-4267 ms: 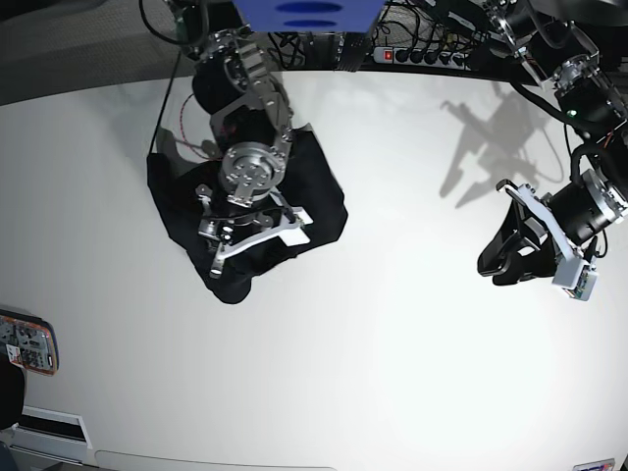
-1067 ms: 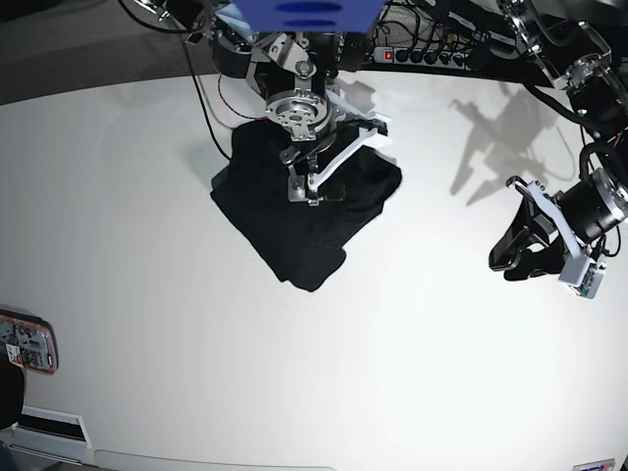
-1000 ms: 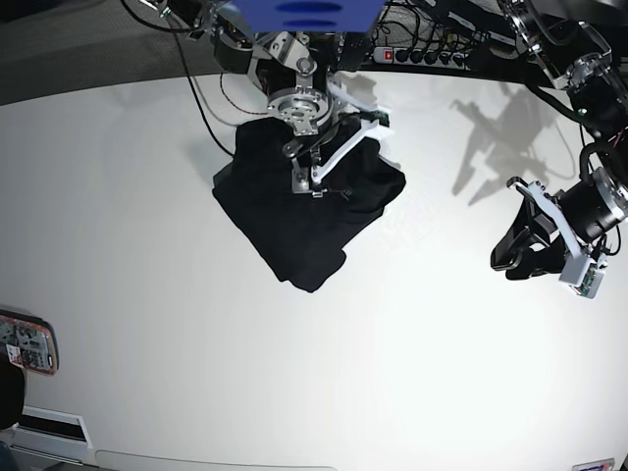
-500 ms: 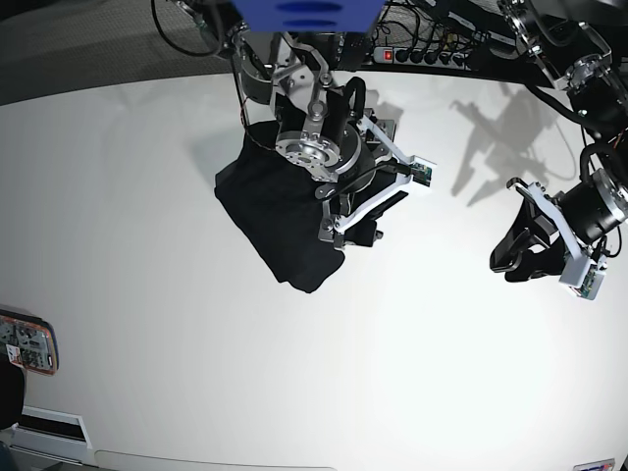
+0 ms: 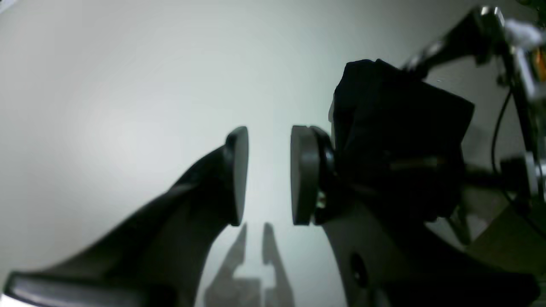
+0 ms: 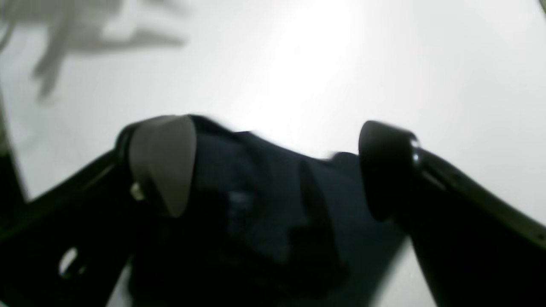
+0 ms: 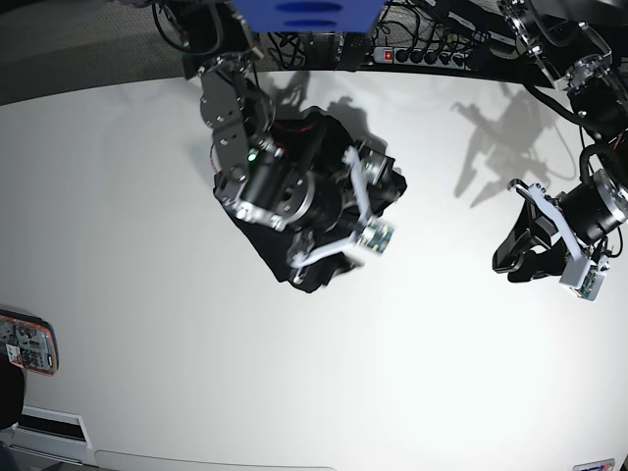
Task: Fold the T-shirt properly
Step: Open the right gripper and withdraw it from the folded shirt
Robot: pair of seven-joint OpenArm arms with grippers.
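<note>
We see the black T-shirt (image 7: 324, 186) bunched on the white table (image 7: 147, 373), the right gripper (image 6: 273, 170) spread wide above it, holding nothing; the left gripper (image 5: 268, 175) hovers apart, slightly parted, empty.

Parted, empty left claw (image 5: 268, 175) above table (image 5: 106, 85)

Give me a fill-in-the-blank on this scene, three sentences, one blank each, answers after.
1. The T-shirt is ____ in colour.
2. The right gripper hangs over the T-shirt with its jaws ____.
3. In the base view, the left gripper is over bare ____, away from the T-shirt.

Missing words: black; open; table
</note>
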